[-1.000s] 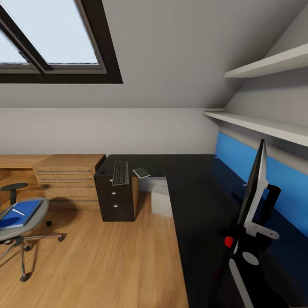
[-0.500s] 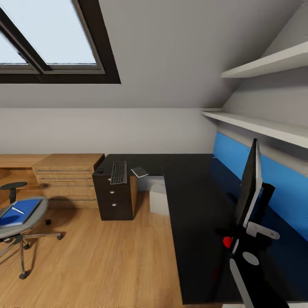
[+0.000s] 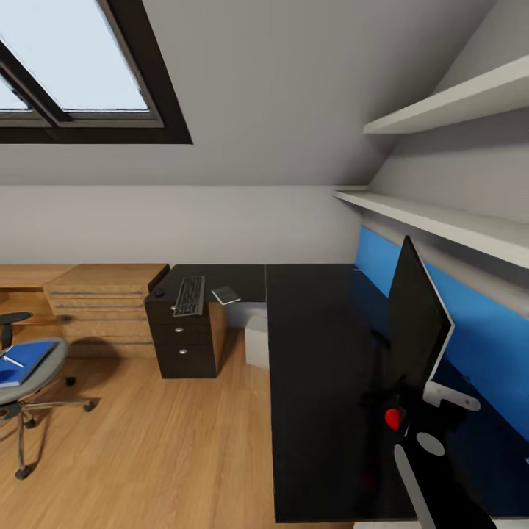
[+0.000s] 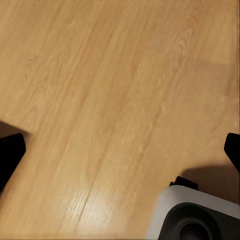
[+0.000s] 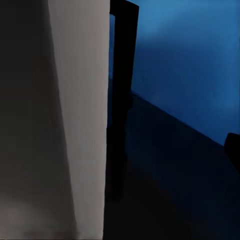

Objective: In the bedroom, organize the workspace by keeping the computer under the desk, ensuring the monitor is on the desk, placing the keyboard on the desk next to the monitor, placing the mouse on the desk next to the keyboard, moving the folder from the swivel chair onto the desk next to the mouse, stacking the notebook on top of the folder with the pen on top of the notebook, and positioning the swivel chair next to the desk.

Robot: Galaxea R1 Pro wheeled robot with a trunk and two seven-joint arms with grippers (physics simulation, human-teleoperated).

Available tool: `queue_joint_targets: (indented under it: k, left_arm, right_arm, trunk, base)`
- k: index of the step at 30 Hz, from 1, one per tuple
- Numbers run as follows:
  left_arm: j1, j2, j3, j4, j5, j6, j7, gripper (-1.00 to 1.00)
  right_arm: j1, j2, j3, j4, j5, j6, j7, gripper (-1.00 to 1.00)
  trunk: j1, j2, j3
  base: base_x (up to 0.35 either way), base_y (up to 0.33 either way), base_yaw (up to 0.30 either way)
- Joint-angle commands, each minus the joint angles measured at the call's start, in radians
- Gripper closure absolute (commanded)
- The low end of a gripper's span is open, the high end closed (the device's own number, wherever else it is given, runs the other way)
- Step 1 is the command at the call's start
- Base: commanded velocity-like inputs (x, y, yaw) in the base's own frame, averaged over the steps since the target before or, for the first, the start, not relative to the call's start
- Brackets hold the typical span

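The whole view has swung since a moment ago: window, chest and chair have slid toward the left edge, which is the camera turning, not the furniture. The monitor (image 3: 416, 316), though, has turned against the desk (image 3: 316, 345); its thin edge faced me 1 second ago, and now more of its flat black face shows, pale rim along the back.

The right pincer (image 3: 447, 397) sits at the monitor's lower rear corner, white bracket and red dot visible; I cannot tell whether it is clamped or parted. In the right wrist view the monitor's grey back (image 5: 75, 120) and black stand fill the foreground before the blue back panel (image 5: 185, 65). The left pincer (image 4: 120, 150) hangs over the glossy wooden floor (image 4: 110, 90), its 2 dark fingers spread wide apart.

On the desk's far wing lie the slim keyboard (image 3: 189, 295), the small black mouse (image 3: 159, 292) just beside it, and the thin grey notebook (image 3: 225, 295). The light-grey computer (image 3: 256, 342) stands beneath. At the left, the swivel chair (image 3: 29, 371) carries the bright blue folder (image 3: 20, 361) with the white pen (image 3: 12, 361) on top.
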Motion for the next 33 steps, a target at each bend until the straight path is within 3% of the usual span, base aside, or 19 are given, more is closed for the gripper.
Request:
queue_joint_targets:
  k: [1,16,33]
  left_arm:
    - [0.0,0.0,-0.009,-0.003,0.004,0.001,0.008,-1.0]
    - [0.0,0.001,-0.008,-0.003,0.004,0.003,0.008,-1.0]
    - [0.0,0.002,-0.006,-0.003,0.006,0.004,0.008,-1.0]
  right_arm:
    - [0.0,-0.001,0.001,-0.001,-0.008,0.005,-0.005,-1.0]
    - [0.0,-0.001,0.004,0.009,-0.006,0.005,-0.003,-1.0]
    - [0.0,0.0,0.01,0.01,-0.009,0.003,0.001,-1.0]
  trunk:
    - [0.0,-0.001,-0.001]
    - [0.0,-0.001,-0.001]
    - [0.0,-0.001,-0.001]
  base:
    - [0.079,-0.266,0.0]
    - [-0.065,-0.202,0.0]
    - [-0.026,-0.015,0.0]
